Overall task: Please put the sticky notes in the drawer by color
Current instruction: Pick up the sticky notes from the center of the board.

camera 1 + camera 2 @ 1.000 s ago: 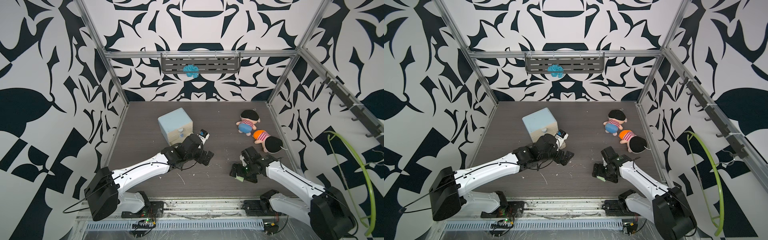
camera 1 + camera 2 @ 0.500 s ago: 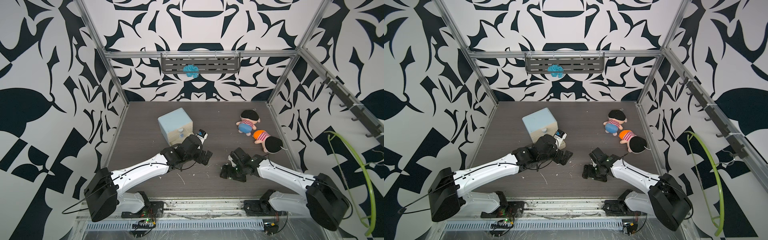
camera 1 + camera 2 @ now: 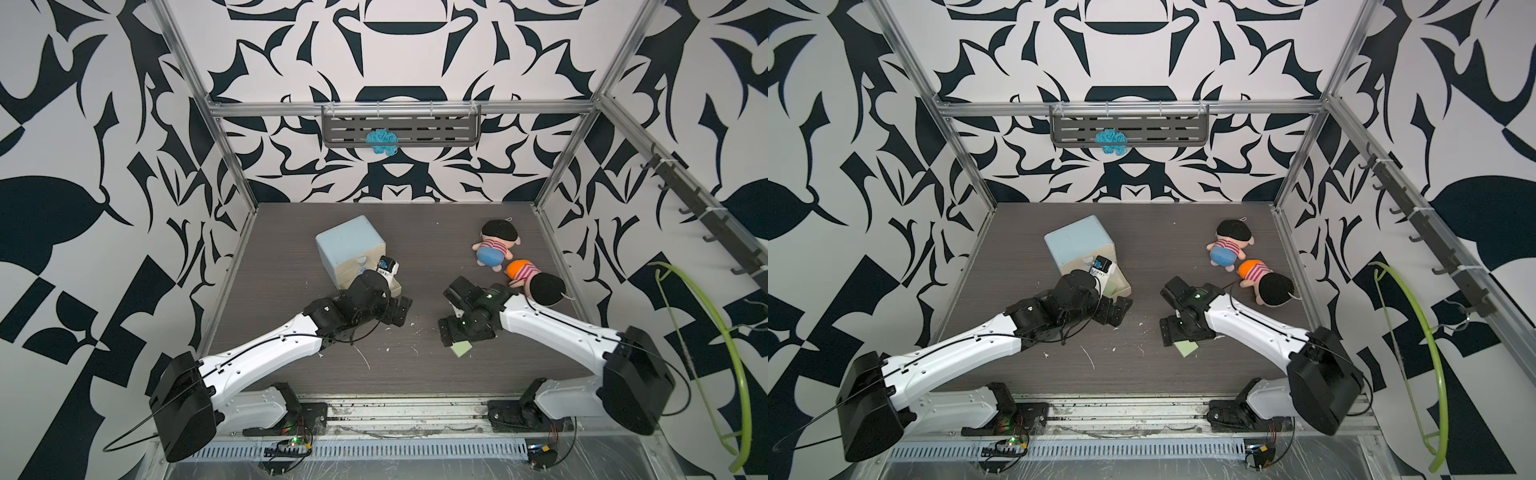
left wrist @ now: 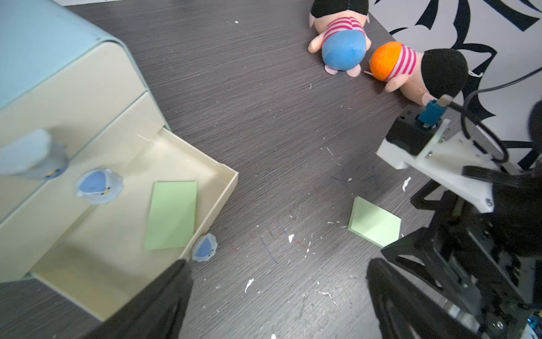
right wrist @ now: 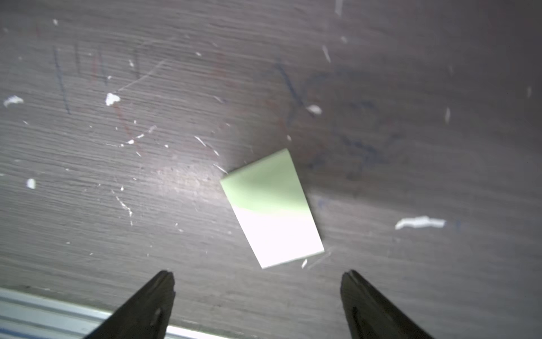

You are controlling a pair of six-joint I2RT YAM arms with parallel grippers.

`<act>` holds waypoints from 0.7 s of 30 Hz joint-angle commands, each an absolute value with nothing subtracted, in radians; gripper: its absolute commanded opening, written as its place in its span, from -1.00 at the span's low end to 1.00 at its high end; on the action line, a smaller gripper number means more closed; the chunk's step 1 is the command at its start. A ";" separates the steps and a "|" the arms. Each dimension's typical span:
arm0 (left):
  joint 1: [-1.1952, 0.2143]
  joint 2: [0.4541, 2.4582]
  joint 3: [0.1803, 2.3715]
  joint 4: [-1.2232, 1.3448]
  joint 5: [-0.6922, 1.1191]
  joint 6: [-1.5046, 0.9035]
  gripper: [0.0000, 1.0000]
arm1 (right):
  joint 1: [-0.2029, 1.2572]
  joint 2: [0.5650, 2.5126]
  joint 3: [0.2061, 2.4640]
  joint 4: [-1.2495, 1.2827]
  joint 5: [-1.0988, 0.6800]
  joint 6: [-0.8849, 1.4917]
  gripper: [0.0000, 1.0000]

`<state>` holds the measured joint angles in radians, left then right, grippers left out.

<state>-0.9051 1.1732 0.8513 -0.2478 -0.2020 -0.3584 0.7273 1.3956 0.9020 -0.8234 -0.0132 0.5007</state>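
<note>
The chest's (image 4: 58, 73) bottom drawer (image 4: 224, 187) stands pulled out, holding one green sticky note (image 4: 173, 214). A second green note (image 5: 271, 208) lies on the worktop (image 4: 264, 117) near the spread, empty right pincer (image 5: 258, 276). The left pincer (image 4: 277, 264) is likewise spread.

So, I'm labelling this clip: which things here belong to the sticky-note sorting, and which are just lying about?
Part of the job: the drawer chest, its open bottom drawer, the stowed green note inside it, the loose green note on the table.
Lying about: the blue-bottomed doll, the orange-bottomed doll, the blue tuft on the back shelf.
</note>
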 commanded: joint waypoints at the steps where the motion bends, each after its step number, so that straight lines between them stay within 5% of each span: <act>1: -0.870 1.093 0.813 -0.308 -0.215 -0.379 0.99 | 0.746 1.466 0.980 -0.871 0.022 0.314 0.92; 14: -0.825 0.951 0.756 -0.374 -0.253 -0.397 0.99 | 0.678 1.727 1.089 -0.923 -0.047 0.194 0.96; 21: -0.819 0.985 0.770 -0.365 -0.234 -0.379 0.99 | 0.649 1.752 1.069 -0.910 -0.067 0.227 0.68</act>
<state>-0.8238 0.9707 0.7715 -0.3454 -0.2401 -0.3923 0.6498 1.7638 1.0683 -0.8825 -0.0505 0.2176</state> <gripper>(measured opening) 0.994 0.853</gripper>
